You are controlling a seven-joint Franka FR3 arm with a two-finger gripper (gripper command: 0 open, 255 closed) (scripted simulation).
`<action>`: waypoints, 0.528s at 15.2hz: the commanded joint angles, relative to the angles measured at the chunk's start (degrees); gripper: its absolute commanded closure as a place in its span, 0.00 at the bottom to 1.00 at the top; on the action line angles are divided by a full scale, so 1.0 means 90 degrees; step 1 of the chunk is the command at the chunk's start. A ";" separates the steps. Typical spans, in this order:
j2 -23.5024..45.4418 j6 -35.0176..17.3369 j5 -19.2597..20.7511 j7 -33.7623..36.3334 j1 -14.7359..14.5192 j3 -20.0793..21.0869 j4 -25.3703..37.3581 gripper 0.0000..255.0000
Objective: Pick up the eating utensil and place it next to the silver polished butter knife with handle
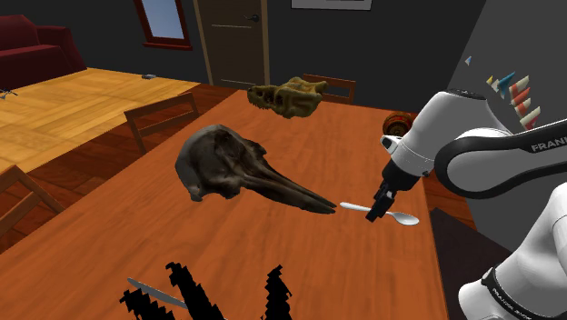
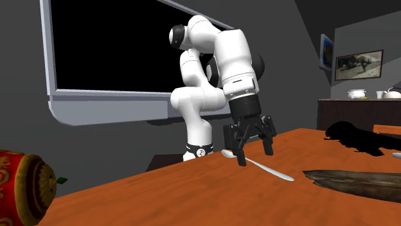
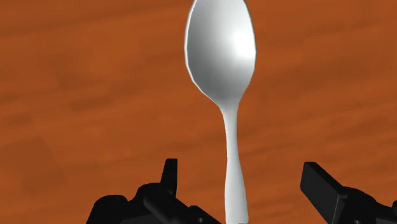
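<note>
I am hovering my gripper [image 1: 380,211] [image 2: 254,156] [image 3: 248,183] low over the white spoon [image 1: 404,218] [image 2: 265,167] [image 3: 221,51], with my fingers spread apart and straddling its handle without touching it. The spoon is lying flat on the orange-brown wooden table [image 1: 273,250], its handle end sitting just beside the beak tip of a dark long-snouted skull [image 1: 236,168]. The silver butter knife [image 1: 150,292] is lying well apart from it, near the table's edge at the shoulder view's lower left.
</note>
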State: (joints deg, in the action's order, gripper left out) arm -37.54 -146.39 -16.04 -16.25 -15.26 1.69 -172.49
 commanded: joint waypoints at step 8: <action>0.0001 -0.0002 0.0000 0.0000 0.0000 0.0000 -0.0001 1.00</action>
State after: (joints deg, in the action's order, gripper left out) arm -37.53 -146.41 -16.04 -16.25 -15.26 1.69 -172.49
